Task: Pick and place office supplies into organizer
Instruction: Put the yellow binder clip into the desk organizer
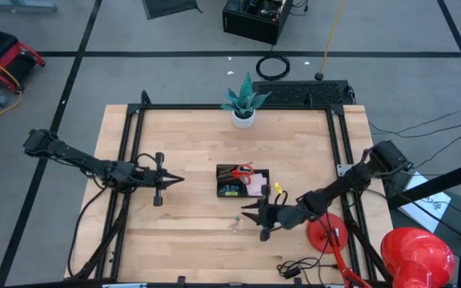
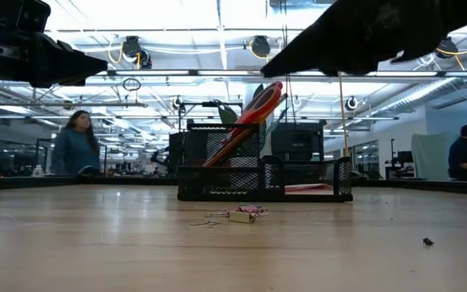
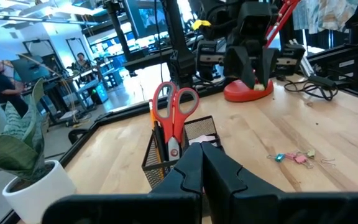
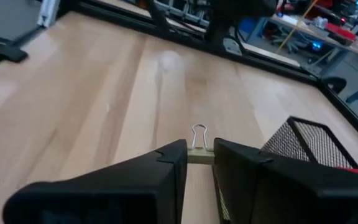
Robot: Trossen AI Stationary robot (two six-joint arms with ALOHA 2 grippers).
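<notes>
- Nearest the low camera, small pale clips [image 2: 232, 215] lie in a loose cluster on the bench [image 1: 190, 144], in front of the organizer [image 2: 263, 180] and apart from it.
- Right end effector [image 4: 197, 155] hangs above the bench just beside the organizer's near side, its fingers clenched on a binder clip [image 4: 198, 144] whose wire loop sticks out between the tips.
- Left end effector [image 1: 173, 179] is squeezed shut and empty; it hovers over the bench's left half, well apart from the organizer and pointing toward it.
- Red-handled scissors [image 3: 173, 112] stand tilted in the organizer's taller mesh compartment, handles up, with an orange pencil [image 3: 153, 121] beside them.
- From above, something pink [image 1: 256, 179] lies in the organizer's lower compartment next to the scissors.
- White plant pot [image 1: 244, 118] stands at the bench's far edge, well behind the organizer.
- Red lamp [image 1: 417, 256] stands on the bench, toward its right front corner.
- People show in the room beyond the bench.
</notes>
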